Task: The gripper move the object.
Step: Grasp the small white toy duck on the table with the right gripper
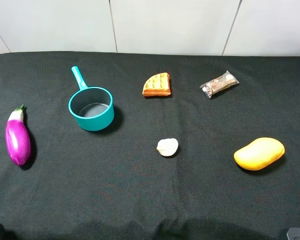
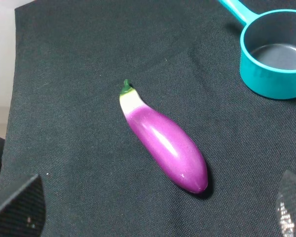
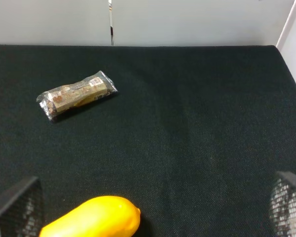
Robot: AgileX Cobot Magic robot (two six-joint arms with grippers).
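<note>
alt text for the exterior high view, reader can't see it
A tiny cream-white garlic bulb sits near the middle of a black cloth. Around it lie a purple eggplant, an empty teal saucepan, a waffle piece, a wrapped snack bar and a yellow mango.

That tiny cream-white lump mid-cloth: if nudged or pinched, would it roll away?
It might rock or roll: the cream-white bulb looks rounded, with no flat base visible. Being the smallest item, it is probably light, so a push could scoot it across the black cloth.
</note>
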